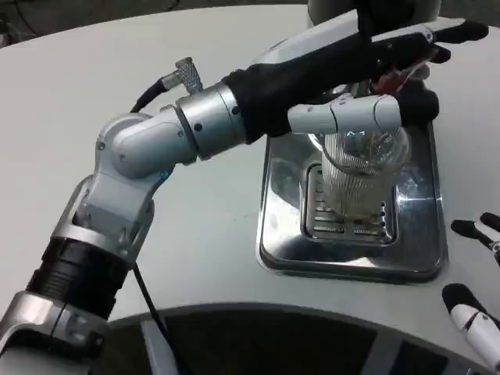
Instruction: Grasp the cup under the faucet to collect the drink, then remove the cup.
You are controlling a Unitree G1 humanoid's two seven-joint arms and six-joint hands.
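Observation:
A clear ribbed cup (pixel 358 178) stands upright on the slotted grate of a shiny steel drip tray (pixel 348 262), below the dispenser body (pixel 367 9) at the top edge. My left arm reaches across from the lower left. My left hand (pixel 367 74) is open just above the cup's rim, with a white finger in front and black fingers stretched over and behind it. The faucet itself is hidden behind the hand; something red (pixel 391 76) peeks out between the fingers. My right hand (pixel 475 273) sits at the right edge, its fingers apart and holding nothing.
The white table (pixel 117 70) spreads to the left and back. Its curved front edge (pixel 258 308) runs along the bottom, with dark space below. A black cable (pixel 148 301) hangs from my left forearm near that edge.

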